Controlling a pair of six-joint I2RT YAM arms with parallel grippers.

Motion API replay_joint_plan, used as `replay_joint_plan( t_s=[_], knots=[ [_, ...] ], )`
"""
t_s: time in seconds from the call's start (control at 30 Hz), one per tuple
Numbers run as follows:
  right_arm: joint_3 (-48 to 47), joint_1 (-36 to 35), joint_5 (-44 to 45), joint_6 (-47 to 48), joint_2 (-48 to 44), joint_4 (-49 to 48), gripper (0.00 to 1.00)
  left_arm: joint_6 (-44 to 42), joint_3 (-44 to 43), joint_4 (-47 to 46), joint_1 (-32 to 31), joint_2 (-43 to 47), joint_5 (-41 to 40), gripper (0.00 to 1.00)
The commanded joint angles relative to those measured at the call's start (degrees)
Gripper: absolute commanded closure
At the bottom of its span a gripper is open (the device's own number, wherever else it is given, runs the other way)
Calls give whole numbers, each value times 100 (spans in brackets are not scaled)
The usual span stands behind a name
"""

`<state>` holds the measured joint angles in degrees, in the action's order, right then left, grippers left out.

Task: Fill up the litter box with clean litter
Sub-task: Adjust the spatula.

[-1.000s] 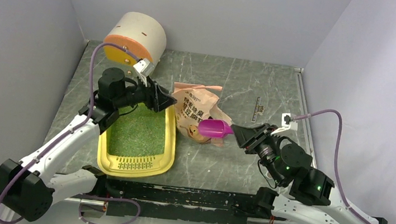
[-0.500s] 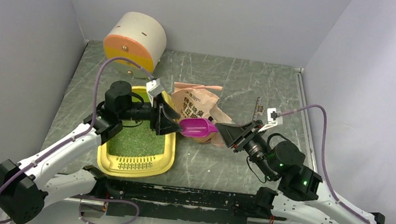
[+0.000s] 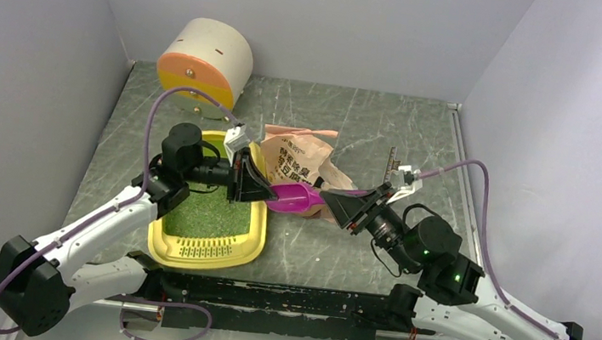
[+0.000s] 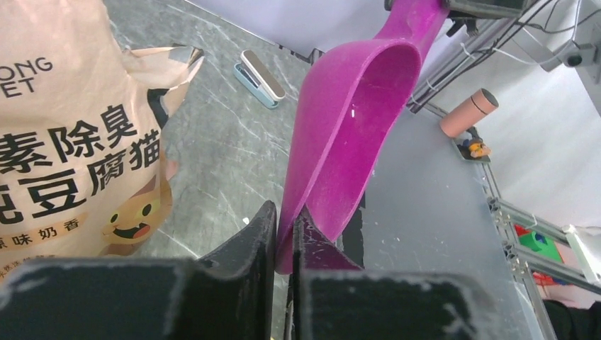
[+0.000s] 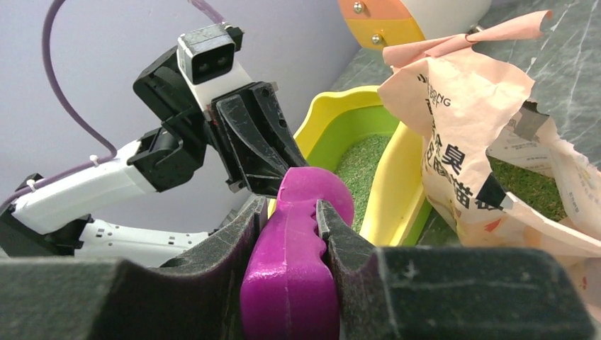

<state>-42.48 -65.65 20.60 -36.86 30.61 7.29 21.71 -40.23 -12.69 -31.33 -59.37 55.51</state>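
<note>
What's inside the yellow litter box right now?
Green clean litter covers the visible floor of the litter box. Its far right corner is covered by the left gripper from above, but the fill there can be seen in the right wrist view. Nothing else shows inside.

Yellow litter box (image 3: 201, 249), speckled green litter (image 3: 203, 210), magenta scoop (image 3: 290, 197).

A: How's the light?
B: Bright and even, seemingly from above; only soft shadows on the surface (image 3: 354, 125).
A: Any blur?
B: Overhead view is crisp, litter (image 3: 207, 209) speckle visible. Wrist views soften in the dark near foreground; the scoop (image 4: 347, 120) looks sharp.
</note>
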Motion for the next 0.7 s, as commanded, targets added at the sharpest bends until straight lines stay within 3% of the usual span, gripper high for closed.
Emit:
replay_joint_plan(
  t_s=[0.0,0.17,0.2,0.23,0.27,0.53,0.67],
  knots=[
    [-101,-3,-301,289,-55,-120,99,-796,-360,686,-22,22,192,95],
    [-494,-2,-643,669,138,584,88,-1579,-731,1535,-22,-40,180,95],
    [-561,-1,-757,746,159,710,79,-1688,-789,1626,-18,-55,191,95],
    [-616,-5,-860,795,178,830,60,-1800,-846,1711,-22,-78,209,95],
    [-658,2,-982,875,200,902,50,-1889,-899,1784,-20,-108,219,95],
    [-1111,-4,-1722,1197,451,1506,27,-3026,-1466,2830,-13,-401,462,95],
    [-1243,-3,-1519,1241,370,1731,19,-3361,-1646,3125,54,-430,559,95]
  ],
)
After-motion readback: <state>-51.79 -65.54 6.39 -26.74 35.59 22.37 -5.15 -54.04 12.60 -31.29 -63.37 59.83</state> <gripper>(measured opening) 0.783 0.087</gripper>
